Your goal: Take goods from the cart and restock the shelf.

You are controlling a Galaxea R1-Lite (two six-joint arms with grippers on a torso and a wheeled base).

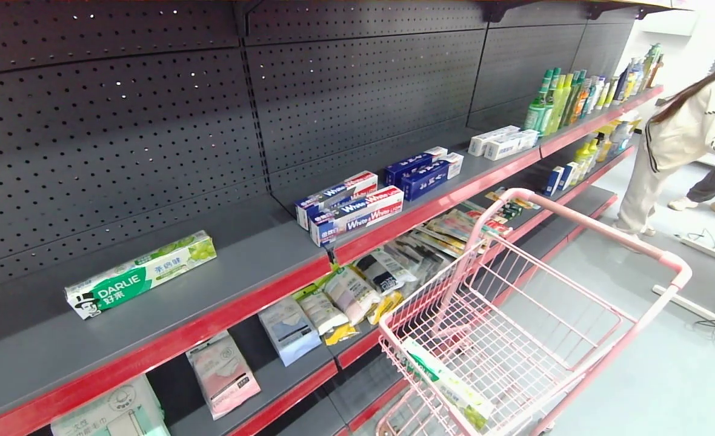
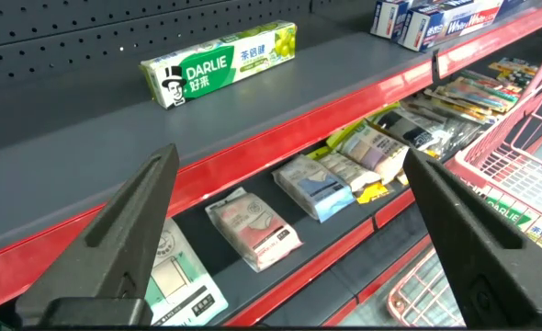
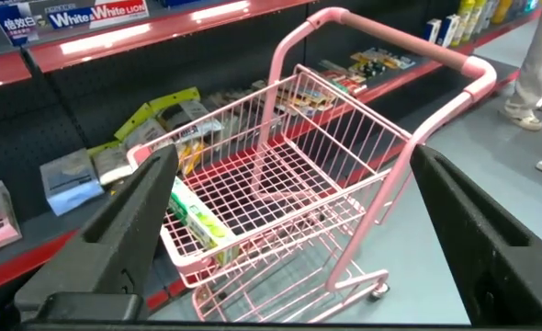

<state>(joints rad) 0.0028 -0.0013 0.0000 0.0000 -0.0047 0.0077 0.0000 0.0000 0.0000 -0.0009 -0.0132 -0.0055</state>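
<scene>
Pink wire cart (image 1: 600,230) stands closest in the head view, drawn up beside the shelf (image 1: 260,254). One green-and-white carton (image 1: 448,384) lies flat in its basket, at the end away from the handle. On the grey upper board of the shelf a green toothpaste box (image 1: 141,274) lies on its side, well apart from the blue-and-white boxes (image 1: 357,209) farther along. Packets (image 1: 224,375) lie on the board below.

From the left wrist, the left tool (image 2: 289,156) hangs in front of the shelf's red edge, its two dark fingers spread wide with nothing between them. The green toothpaste box lies beyond, on the upper board.

From the right wrist, the right tool (image 3: 294,152) hangs above the cart, fingers likewise spread and empty. The carton lies in the basket below.
</scene>
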